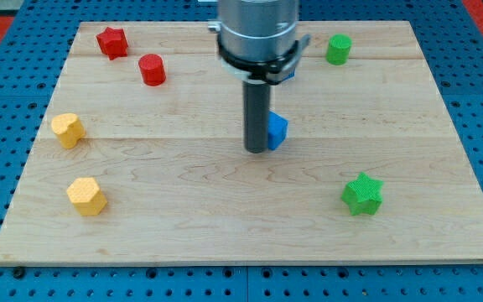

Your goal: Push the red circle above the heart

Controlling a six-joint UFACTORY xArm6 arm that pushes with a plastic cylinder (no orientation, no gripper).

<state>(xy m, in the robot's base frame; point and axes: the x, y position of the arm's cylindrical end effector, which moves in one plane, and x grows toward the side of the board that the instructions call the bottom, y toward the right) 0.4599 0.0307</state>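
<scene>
Red circle (152, 70) sits far left; your tip (258, 150), no pincer on it, touches blue block (277, 130). Approach circle's right side, then push w/ care toward yellow heart (68, 130).

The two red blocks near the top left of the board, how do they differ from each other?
Shape: the red star has points, while the red circle is a plain round cylinder. Place: the red star sits nearer the view's top-left corner; the red circle lies lower and further to the view's right, closer to my tip. They share the same red colour, and both stand apart from my tip, untouched.
</scene>
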